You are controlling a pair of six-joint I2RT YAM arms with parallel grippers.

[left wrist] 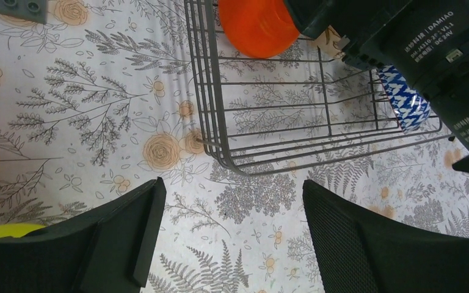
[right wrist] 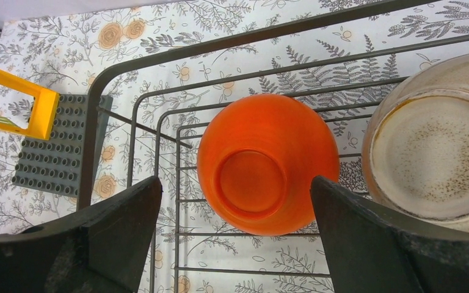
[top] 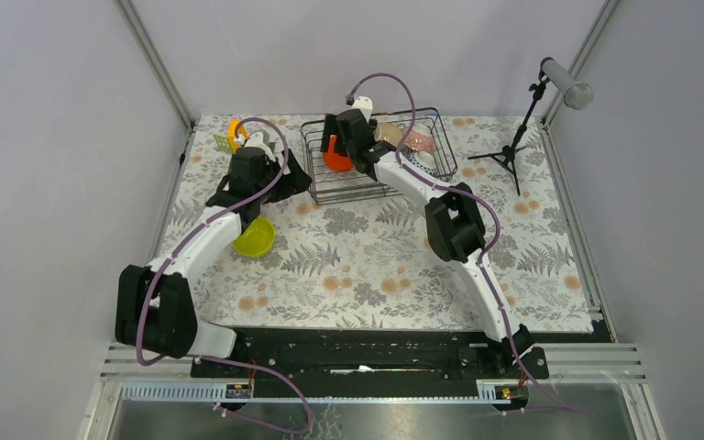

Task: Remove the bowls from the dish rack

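Hidden or cut off: floral-print tabletop (top: 376, 275) partly covered by both arms. Dark wire dish rack (top: 335, 190) has its middle blocked by the right arm from the top view, and runs off the frame edge in both wrist views. Pink patterned bowl (top: 419, 142) is crossed only by the right arm's thin hose. Blue-and-white patterned bowl (left wrist: 406, 97) is cut by the right arm's black housing. Speckled cream bowl (right wrist: 433, 146) is cut by the right frame edge. Yellow-green bowl (top: 255, 238) is partly under the left arm.

Right gripper (right wrist: 235, 183): jaws wide, holding nothing. Upside-down orange bowl (right wrist: 269, 162) sits in the rack straight below it, between the two fingers in the wrist view; contact can't be told. Cream bowl just right of the right finger, also in the rack.

Left gripper (left wrist: 231, 183): jaws wide, holding nothing, over bare cloth. Rack corner just ahead of the fingertips, not touching. Yellow-green bowl behind the left finger, out on the cloth.

Grey studded plate (right wrist: 55, 146) with a yellow frame block (right wrist: 12, 101) sits left of the right gripper, outside the rack.
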